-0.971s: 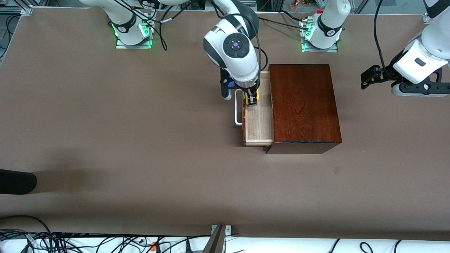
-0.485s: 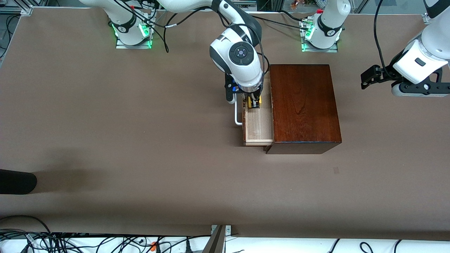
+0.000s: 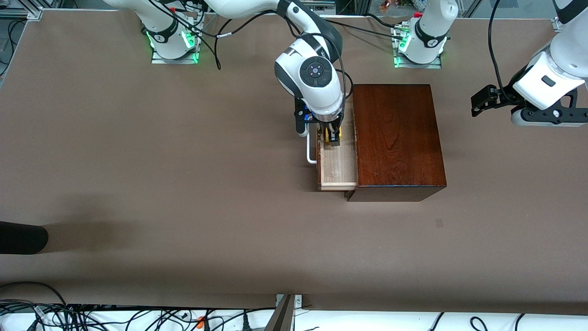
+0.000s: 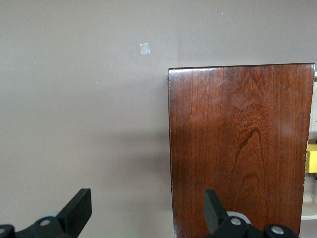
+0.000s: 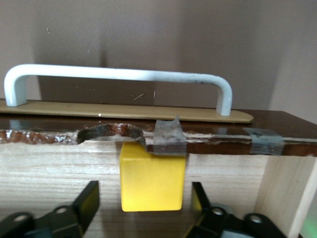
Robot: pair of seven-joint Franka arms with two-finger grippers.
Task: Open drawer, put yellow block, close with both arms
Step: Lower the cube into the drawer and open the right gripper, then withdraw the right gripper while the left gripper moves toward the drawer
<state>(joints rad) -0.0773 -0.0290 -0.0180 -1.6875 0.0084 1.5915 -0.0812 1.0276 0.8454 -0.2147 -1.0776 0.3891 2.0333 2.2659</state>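
Right gripper (image 3: 332, 136) inside open drawer (image 3: 339, 161), mid-bench toward the robots' edge; fingers spread wide beside released yellow block (image 5: 152, 176). Withdraw straight up, avoiding block. Left gripper (image 4: 143, 210) wide open, waiting near bench end.

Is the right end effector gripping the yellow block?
No: in the right wrist view its fingers stand apart from the yellow block, gaps on both sides.

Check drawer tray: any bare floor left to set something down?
Free: the drawer floor from the yellow block to its end wall nearest the front camera. Crowded: the end under the right gripper, open around the block. Left gripper waits, open.
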